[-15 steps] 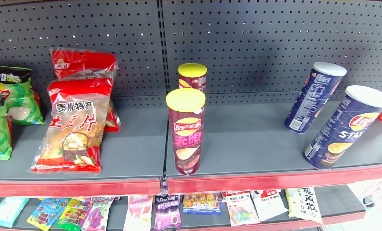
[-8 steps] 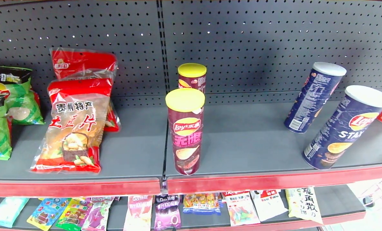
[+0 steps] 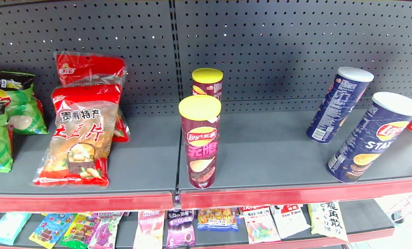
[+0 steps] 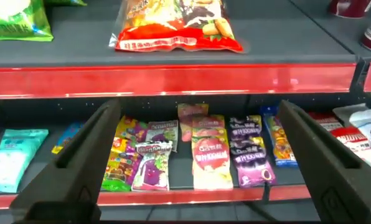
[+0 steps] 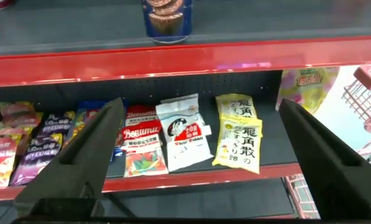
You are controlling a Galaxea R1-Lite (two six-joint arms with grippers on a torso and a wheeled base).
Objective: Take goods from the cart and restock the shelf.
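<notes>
A grey shelf (image 3: 268, 152) with a red front edge runs along a wall of little holes; a purple can (image 3: 200, 141) (yellow lid) stands upright near the front; a blue can (image 3: 372, 138) sits far right; the left gripper (image 4: 198, 106) and right gripper (image 5: 201, 102), facing small snack packs (image 4: 210, 155) below, gape wide, holding nothing.

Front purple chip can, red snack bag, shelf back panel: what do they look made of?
Purple chip can: likely printed cardboard tube, satin; soft highlights. Its yellow lid looks like matte plastic.
Red snack bag: thin glossy plastic film; wrinkles, glare, seemingly clear middle.
Back panel: probably painted metal, matte grey; regular punched holes.
</notes>
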